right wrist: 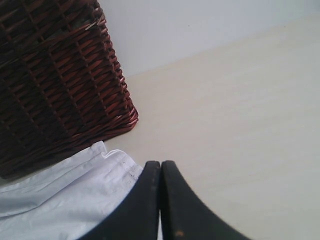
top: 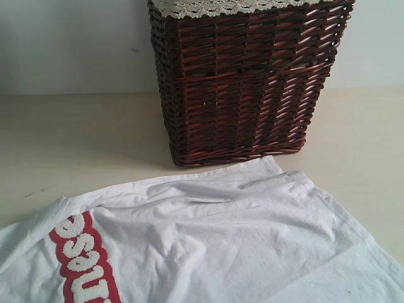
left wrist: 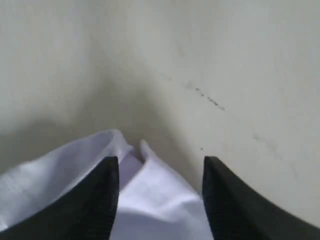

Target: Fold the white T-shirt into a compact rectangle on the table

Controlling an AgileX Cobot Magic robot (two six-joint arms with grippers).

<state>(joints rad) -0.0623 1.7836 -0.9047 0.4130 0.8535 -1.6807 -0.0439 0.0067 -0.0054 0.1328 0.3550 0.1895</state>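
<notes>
1. The white T-shirt [top: 240,240] lies spread out and wrinkled on the worktop [top: 76,139]. It fills the near part of the exterior view and is not folded into a rectangle.
2. Fuzzy white lettering [top: 82,259] outlined in red shows on the shirt at the lower left of the exterior view.
3. A dark brown wicker basket [top: 246,88] stands upright on the worktop behind the shirt, with a lace trim [top: 214,6] along its rim. The far corner of the shirt lies just beside the basket's base; whether they touch cannot be told.
4. Left tool [left wrist: 161,161]: the jaws stand apart, so the tool is open. A bunched edge of the shirt [left wrist: 155,195] lies between the two black fingers, and neither finger visibly presses on it. Bare worktop with a few dark specks lies beyond.
5. Right tool [right wrist: 160,164]: the fingers are pressed together, so the tool is closed. No cloth is visible between the tips. A hemmed corner of the shirt [right wrist: 65,195] lies just beside the fingers and passes behind one of them, with the basket [right wrist: 55,75] near.
</notes>
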